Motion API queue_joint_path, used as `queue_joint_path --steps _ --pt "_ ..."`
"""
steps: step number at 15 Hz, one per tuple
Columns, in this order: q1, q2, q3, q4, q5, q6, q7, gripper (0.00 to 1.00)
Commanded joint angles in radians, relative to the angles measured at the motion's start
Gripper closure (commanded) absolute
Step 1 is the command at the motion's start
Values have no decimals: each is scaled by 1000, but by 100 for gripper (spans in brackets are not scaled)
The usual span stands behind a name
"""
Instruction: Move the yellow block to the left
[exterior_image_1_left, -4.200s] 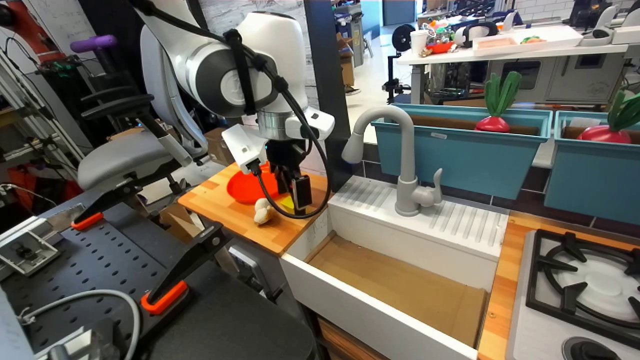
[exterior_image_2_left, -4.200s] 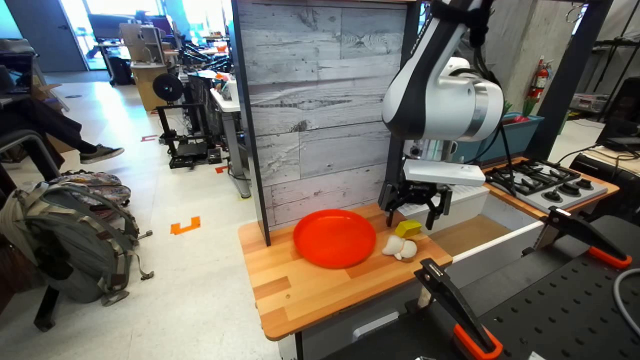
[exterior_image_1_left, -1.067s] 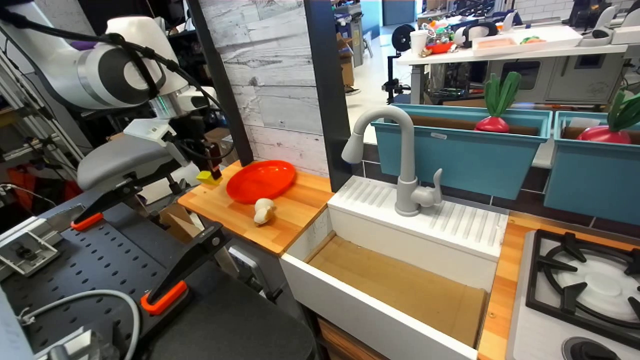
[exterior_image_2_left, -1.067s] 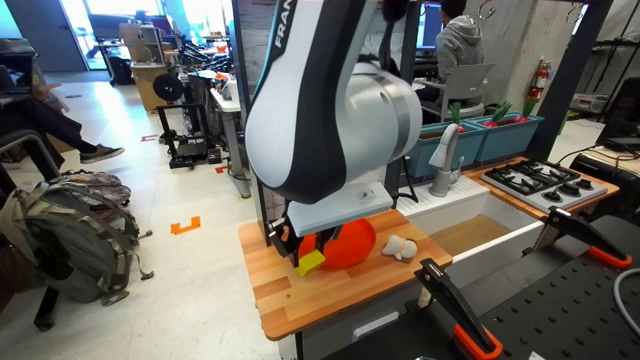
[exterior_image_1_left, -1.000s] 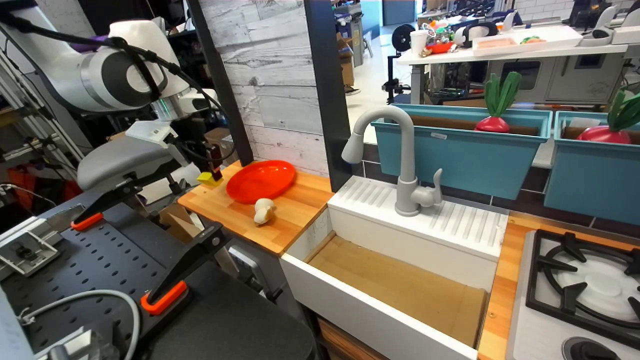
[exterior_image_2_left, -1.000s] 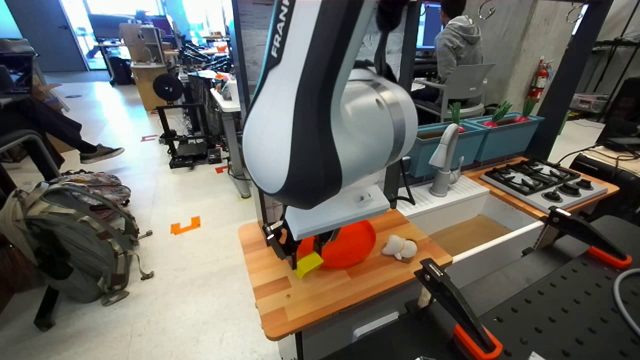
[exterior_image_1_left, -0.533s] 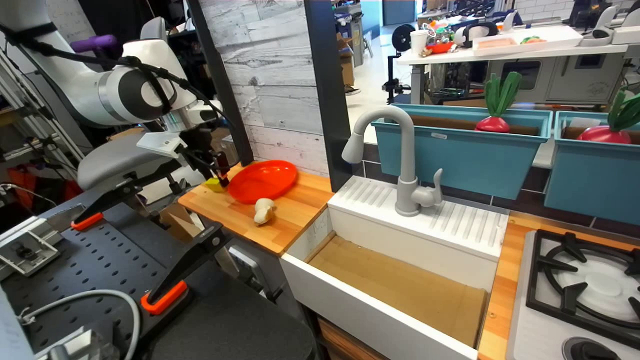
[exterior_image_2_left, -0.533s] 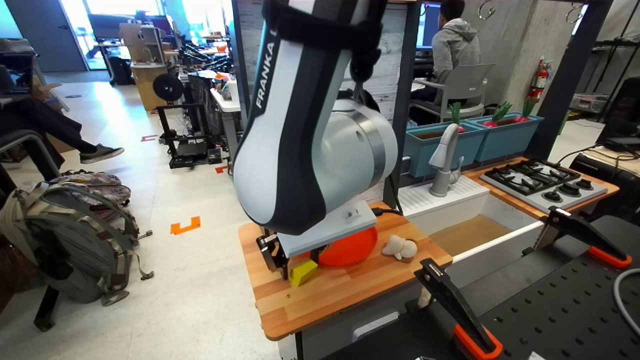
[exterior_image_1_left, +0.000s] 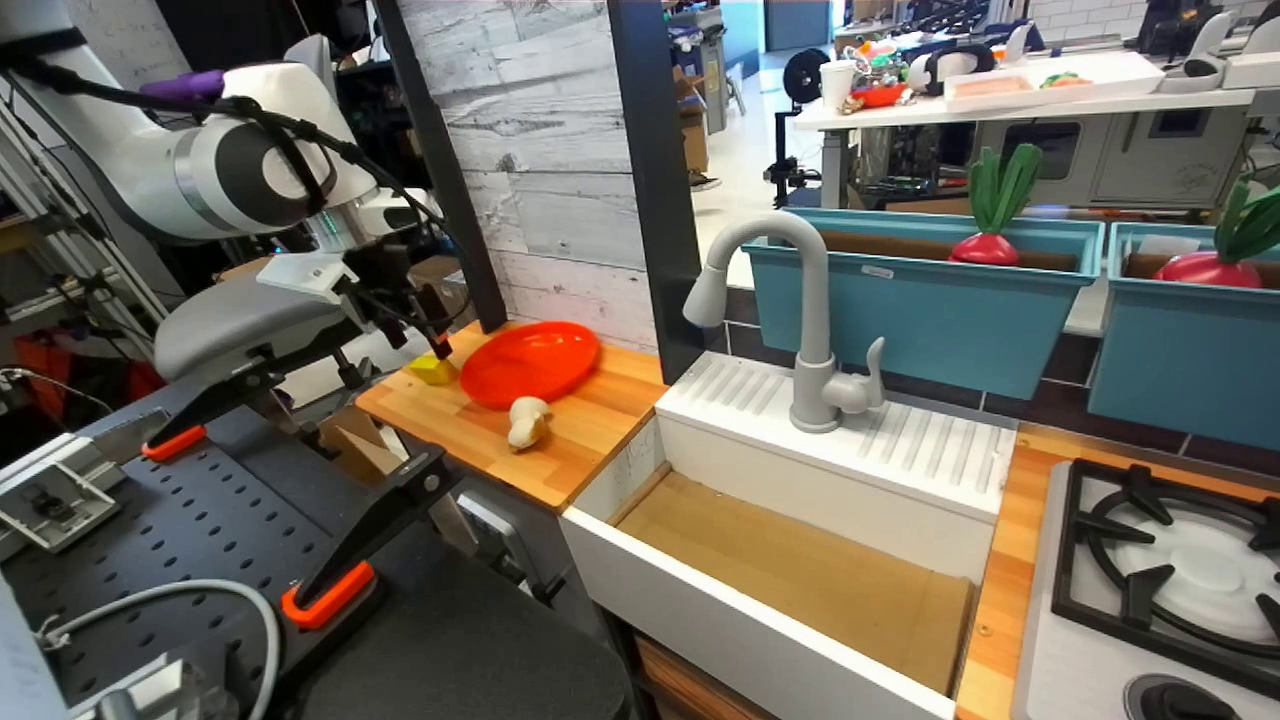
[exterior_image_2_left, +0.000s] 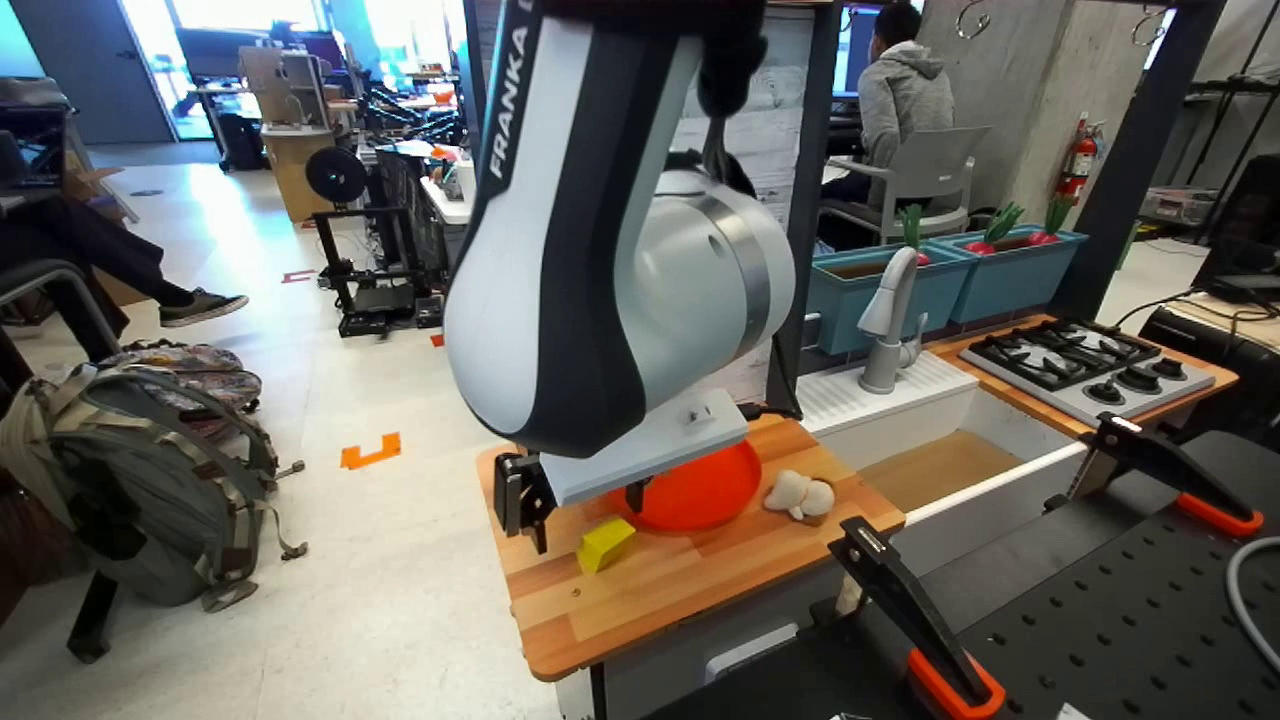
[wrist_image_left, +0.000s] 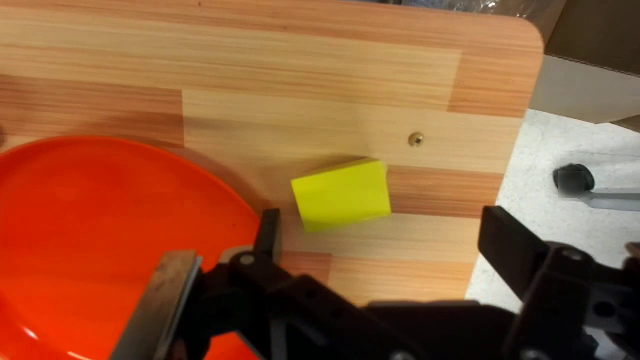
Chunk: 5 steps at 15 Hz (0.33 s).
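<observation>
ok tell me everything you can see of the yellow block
The yellow block is bright, chunky and straight-edged, with plain, matte-looking faces; its material is unclear. It rests on the wooden counter, turned askew to the grain, beside the red plate but not touching it. The open pincer hangs clear of it.

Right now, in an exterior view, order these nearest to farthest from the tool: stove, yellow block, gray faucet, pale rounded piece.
1. Yellow block: at left, just below the open tool.
2. Pale rounded piece: farther right, beside the red plate.
3. Gray faucet: right of center.
4. Stove: at the right edge.
</observation>
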Motion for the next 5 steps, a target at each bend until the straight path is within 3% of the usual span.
queue_joint_path --steps 1,2,3,5 --pt "4 -174 25 -182 12 32 34 0" --pt "0 -206 29 -211 7 12 28 0" --pt "-3 -104 22 -99 -8 3 22 0" --pt "-4 -164 30 -160 -9 3 25 0"
